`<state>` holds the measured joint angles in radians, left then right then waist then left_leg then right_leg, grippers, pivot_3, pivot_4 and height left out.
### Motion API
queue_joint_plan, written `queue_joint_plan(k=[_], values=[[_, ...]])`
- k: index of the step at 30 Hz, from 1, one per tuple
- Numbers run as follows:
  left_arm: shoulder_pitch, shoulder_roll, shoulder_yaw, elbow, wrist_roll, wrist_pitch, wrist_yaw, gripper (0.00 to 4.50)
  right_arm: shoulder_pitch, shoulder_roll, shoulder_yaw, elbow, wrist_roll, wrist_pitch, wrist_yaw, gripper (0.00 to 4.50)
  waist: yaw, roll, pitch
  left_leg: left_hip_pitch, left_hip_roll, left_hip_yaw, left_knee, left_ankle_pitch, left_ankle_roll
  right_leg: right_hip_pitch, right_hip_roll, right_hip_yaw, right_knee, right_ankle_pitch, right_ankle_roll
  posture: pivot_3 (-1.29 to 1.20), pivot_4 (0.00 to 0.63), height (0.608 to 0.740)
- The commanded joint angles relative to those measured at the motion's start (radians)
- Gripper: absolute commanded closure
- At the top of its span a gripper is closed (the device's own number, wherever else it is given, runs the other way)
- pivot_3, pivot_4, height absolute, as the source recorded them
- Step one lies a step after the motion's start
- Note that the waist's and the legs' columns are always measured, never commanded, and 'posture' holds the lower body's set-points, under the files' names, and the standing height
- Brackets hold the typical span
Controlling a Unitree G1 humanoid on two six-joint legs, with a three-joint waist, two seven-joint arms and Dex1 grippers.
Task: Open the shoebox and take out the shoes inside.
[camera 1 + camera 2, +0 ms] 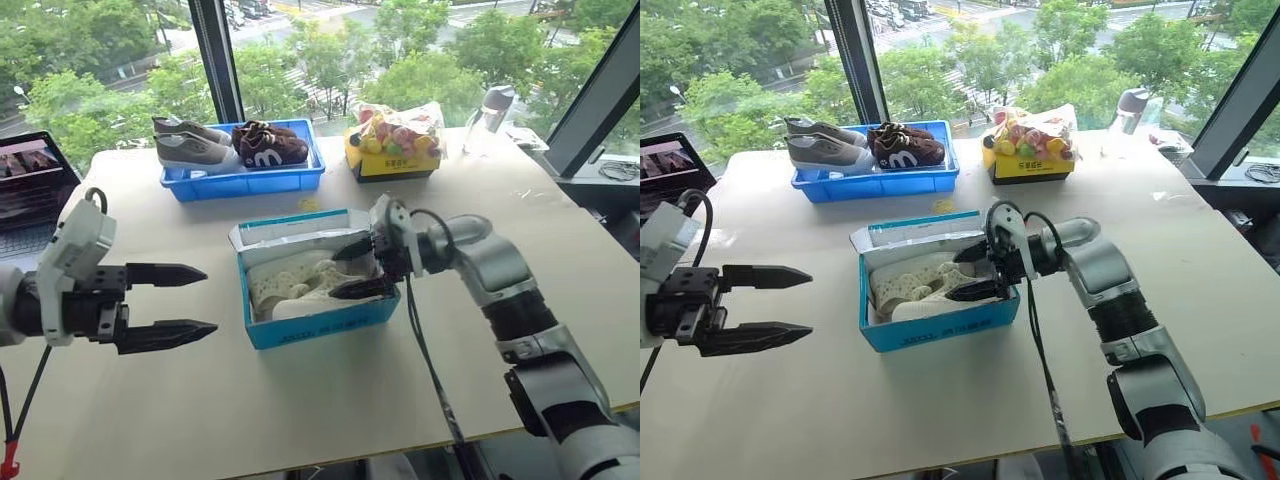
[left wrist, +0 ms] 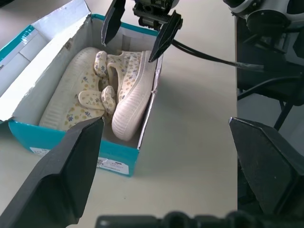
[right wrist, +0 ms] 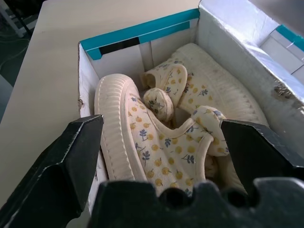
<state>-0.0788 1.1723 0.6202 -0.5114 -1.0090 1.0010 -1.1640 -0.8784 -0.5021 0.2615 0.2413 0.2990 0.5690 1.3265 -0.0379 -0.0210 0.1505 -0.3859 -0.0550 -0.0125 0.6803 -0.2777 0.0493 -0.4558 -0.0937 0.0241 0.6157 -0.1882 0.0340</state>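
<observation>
While shoebox (image 1: 305, 325) gapes – right hand (image 1: 352, 270) spread over shoes (image 1: 300, 285) | left hand (image 1: 180, 297) apart.

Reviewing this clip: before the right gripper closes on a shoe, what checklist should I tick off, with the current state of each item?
1. Shoebox lid open: ok, folded back behind the box.
2. Shoes present inside: ok, both cream shoes lie side by side.
3. Right gripper open: ok, jaws spread at the box's right end.
4. Right gripper fingers straddle one shoe: ok, one on each side of the near shoe.
5. Left gripper clear of the box: ok, open, off to its left.
6. Blue tray and yellow box out of the way: ok, farther back.
</observation>
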Motion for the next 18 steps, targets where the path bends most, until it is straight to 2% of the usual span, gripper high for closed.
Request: queue_joint_plan(k=[1, 9, 15, 16, 18], values=[[0.029, 0.003, 0.028, -0.021, 0.035, -0.032, 0.012, 0.0, -0.018, 0.005, -0.021, 0.014, 0.023, 0.02, 0.01, 0.03, 0.0, 0.0, 0.0, 0.0, 0.0, 0.0, 0.0, 0.002, -0.003, 0.0, 0.0, 0.0, 0.0, 0.0, 0.0, 0.0, 0.15, 0.74], [0.085, -0.01, 0.067, -0.057, 0.031, -0.038, 0.017, 0.0, -0.021, 0.017, 0.027, 0.139, -0.044, -0.053, 0.044, 0.03, -0.003, 0.0, 0.0, -0.002, 0.0, 0.0, 0.0, 0.003, -0.005, 0.0, 0.0, -0.001, -0.002, 0.0, 0.0, 0.0, 0.15, 0.74], [0.094, -0.012, 0.067, -0.062, 0.04, -0.045, 0.024, 0.0, -0.012, 0.046, 0.065, 0.191, -0.08, -0.097, 0.07, 0.03, -0.003, 0.0, 0.0, 0.007, 0.0, -0.001, 0.0, 0.0, -0.001, 0.01, 0.0, -0.002, -0.003, 0.0, 0.0, 0.0, 0.15, 0.74], [0.094, -0.011, 0.064, -0.06, 0.043, -0.048, 0.024, 0.0, -0.011, 0.054, 0.071, 0.199, -0.084, -0.101, 0.072, 0.54, -0.004, 0.0, 0.0, 0.011, 0.001, -0.001, -0.001, -0.002, 0.002, 0.014, 0.0, -0.003, -0.005, 0.0, 0.0, 0.0, 0.15, 0.74], [0.084, -0.01, 0.051, -0.056, 0.043, -0.053, 0.029, 0.0, -0.015, 0.076, 0.074, 0.228, -0.095, -0.118, 0.064, 1.06, -0.004, 0.0, 0.0, 0.016, 0.001, -0.001, -0.001, -0.003, 0.003, 0.019, 0.0, -0.005, -0.005, 0.0, 0.0, 0.0, 0.15, 0.74]])
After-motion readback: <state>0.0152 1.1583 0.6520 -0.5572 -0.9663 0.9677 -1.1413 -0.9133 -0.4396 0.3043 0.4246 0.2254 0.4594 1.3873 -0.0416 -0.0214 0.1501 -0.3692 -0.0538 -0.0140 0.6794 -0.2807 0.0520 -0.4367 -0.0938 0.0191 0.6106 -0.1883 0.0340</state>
